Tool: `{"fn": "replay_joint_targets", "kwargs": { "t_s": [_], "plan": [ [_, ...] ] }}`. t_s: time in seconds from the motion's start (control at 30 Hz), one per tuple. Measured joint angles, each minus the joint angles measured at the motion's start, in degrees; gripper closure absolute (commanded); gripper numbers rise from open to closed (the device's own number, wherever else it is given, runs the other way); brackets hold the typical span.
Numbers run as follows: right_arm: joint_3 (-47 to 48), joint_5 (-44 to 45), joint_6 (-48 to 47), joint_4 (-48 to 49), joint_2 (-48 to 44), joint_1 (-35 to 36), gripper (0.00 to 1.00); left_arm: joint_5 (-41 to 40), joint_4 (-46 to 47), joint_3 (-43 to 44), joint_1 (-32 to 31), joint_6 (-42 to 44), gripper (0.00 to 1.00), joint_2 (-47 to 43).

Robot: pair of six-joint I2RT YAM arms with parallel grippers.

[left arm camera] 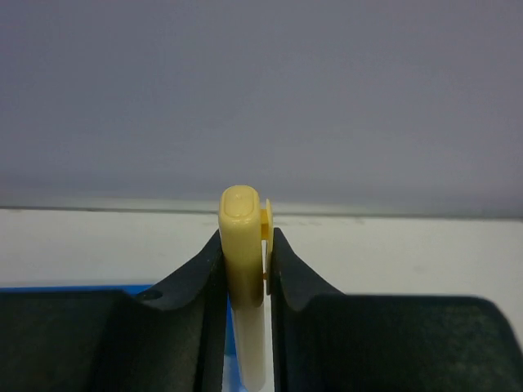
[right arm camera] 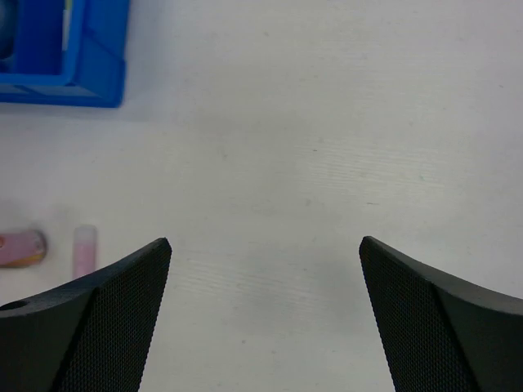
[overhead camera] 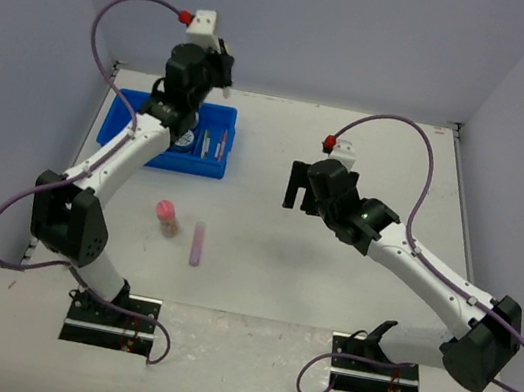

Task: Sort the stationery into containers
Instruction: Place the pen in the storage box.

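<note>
The left claw (left arm camera: 247, 243) is pinching a yellow marker (left arm camera: 243, 294), cap end poking out above the fingertips, so its long axis runs across the fingers. It hangs raised by the bench's (overhead camera: 323, 308) far-left corner, where the blue tray (overhead camera: 208, 168) sits. The drop turns on the tray lying below and slightly nearward of that claw; I cannot tell which compartment it is over.

The right claw (right arm camera: 265, 241) is spread wide with nothing in it, above the middle of the bench. A purple marker (overhead camera: 198, 243) lies toward the near-left from it, long axis running near to far, with a pink-capped bottle (overhead camera: 168, 218) just beside it.

The left wrist view proves the grip but shows only a blue sliver of tray. The top view shows the tray but hides the middle of the marker.
</note>
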Motion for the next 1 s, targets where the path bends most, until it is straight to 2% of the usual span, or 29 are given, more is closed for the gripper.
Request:
{"fn": "replay_joint_targets", "kwargs": {
  "t_s": [0.13, 0.27, 0.5, 0.57, 0.7, 0.83, 0.87, 0.93, 1.0],
  "plan": [
    [-3.2, 0.1, 0.0, -0.8, -1.2, -2.7, 0.01, -12.8, 0.4, 6.3, 8.2, 14.9, 1.00, 6.7],
    [-4.3, -1.3, 0.0, -0.6, -2.3, -2.6, 0.01, -17.3, 1.6, 4.0, 11.9, 26.5, 1.00, 12.4],
    [-5.8, -3.9, -0.4, 0.5, -6.4, -2.5, 0.01, -17.7, 0.5, -4.0, 16.2, 28.6, 1.00, 15.1],
    [-5.8, -4.8, -0.5, 1.2, -6.4, -2.5, 0.01, -17.7, 0.6, -4.8, 16.9, 28.3, 0.97, 15.1],
    [-5.8, -6.0, -0.6, 1.3, -6.2, -2.4, 0.01, -17.2, 0.6, -5.7, 17.1, 27.9, 0.77, 15.5],
    [-5.8, -6.2, -0.6, 1.4, -6.2, -2.4, 0.01, -16.2, 0.5, -5.8, 17.0, 27.4, 0.67, 17.2],
    [-5.8, -6.2, -0.6, 1.4, -6.2, -2.4, 0.01, -16.0, 0.5, -6.0, 17.0, 27.3, 0.63, 17.5],
    [-5.8, -6.3, -0.6, 1.4, -6.2, -2.5, 0.01, -15.6, 0.1, -6.6, 17.0, 27.2, 0.50, 17.7],
    [-5.8, -6.6, -0.6, 1.4, -6.2, -2.5, 0.01, -15.2, -0.6, -6.7, 17.0, 27.0, 0.46, 17.7]
  ]
}}
